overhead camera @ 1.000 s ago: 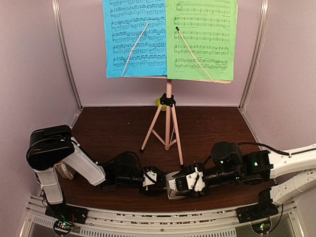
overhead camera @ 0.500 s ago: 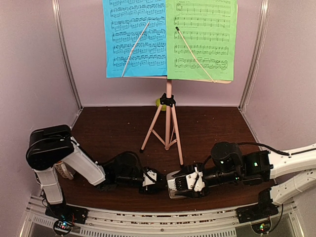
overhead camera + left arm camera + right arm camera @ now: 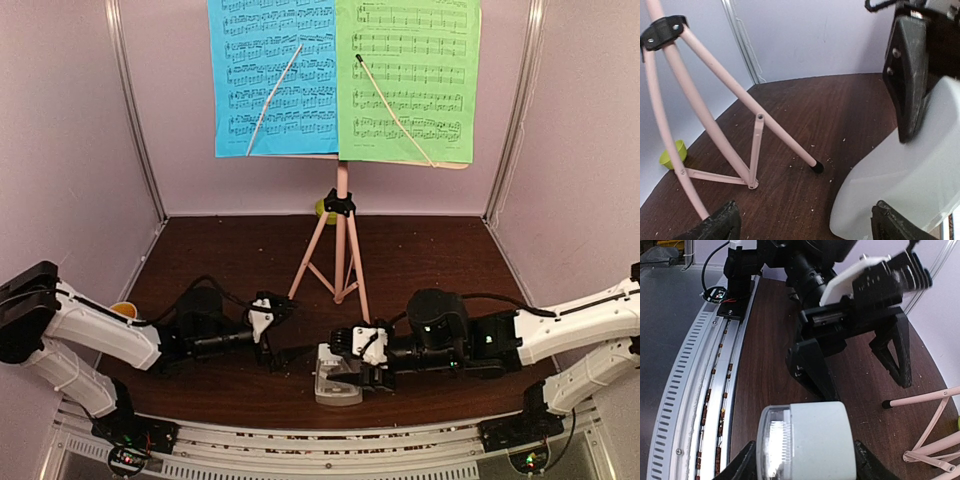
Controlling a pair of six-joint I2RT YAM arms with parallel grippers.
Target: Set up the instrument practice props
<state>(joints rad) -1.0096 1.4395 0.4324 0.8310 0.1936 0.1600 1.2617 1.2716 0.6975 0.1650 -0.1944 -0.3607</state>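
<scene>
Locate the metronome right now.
In the top view the metronome sits at the table's near edge, about centre, held in the right gripper, in front of the pink music stand.

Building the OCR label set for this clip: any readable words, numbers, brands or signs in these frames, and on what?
Nothing can be quoted.
blue music sheet: printed staves and notes only; any words are too small to read.
green music sheet: the same, too small to read.
metronome: no marking shows on the visible faces.
No legible text elsewhere.
</scene>
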